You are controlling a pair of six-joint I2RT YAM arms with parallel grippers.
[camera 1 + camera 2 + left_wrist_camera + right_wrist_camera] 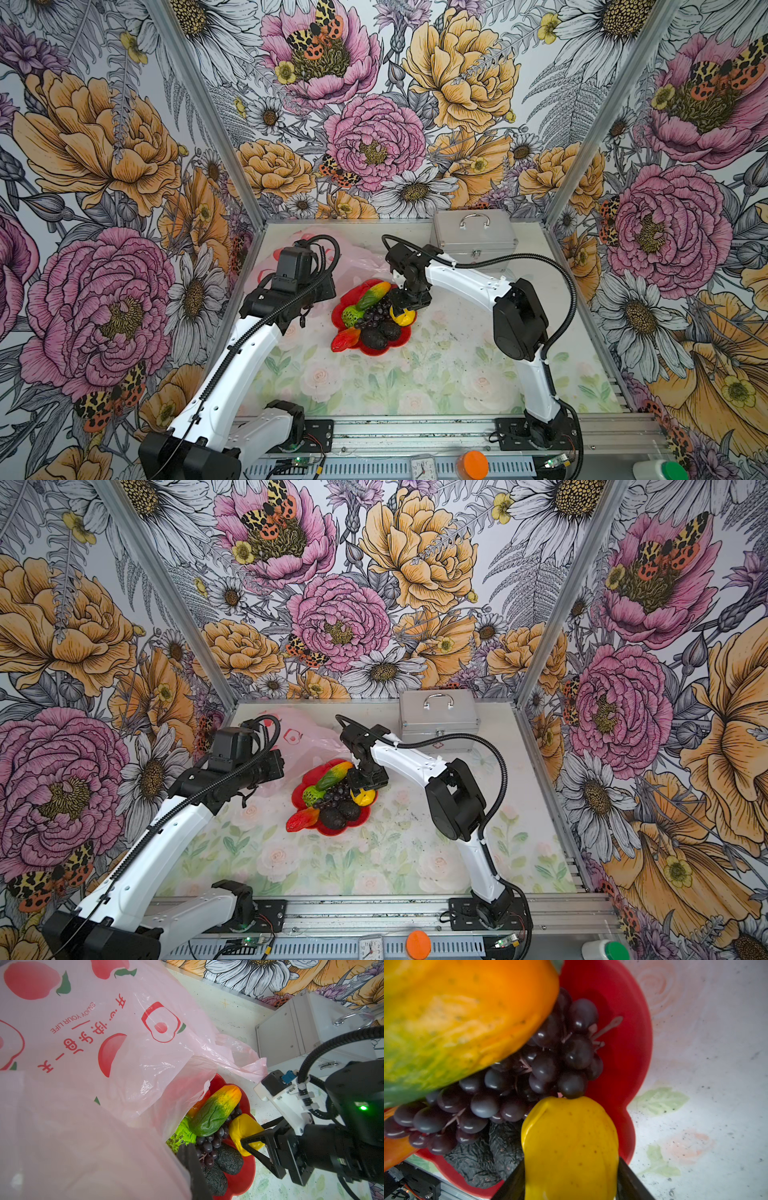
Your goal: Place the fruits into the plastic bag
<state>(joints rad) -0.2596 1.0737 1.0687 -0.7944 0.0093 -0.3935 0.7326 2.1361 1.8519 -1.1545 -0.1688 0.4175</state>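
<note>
Right tool (pixel 571 1162) grips yellow fruit (pixel 569 1134); left tool (pixel 187 1155) apparently pinches plastic bag (pixel 83 1047).

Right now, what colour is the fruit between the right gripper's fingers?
Yellow: the fruit in the right gripper shows best in the right wrist view.

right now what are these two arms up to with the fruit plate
The left gripper is shut on the thin pale-pink plastic bag, holding it up beside the red flower-shaped plate. The right gripper has its jaws closed on the yellow round toy fruit at the plate's rim. The dark purple grape bunch and the green-orange elongated fruit lie there too.
</note>
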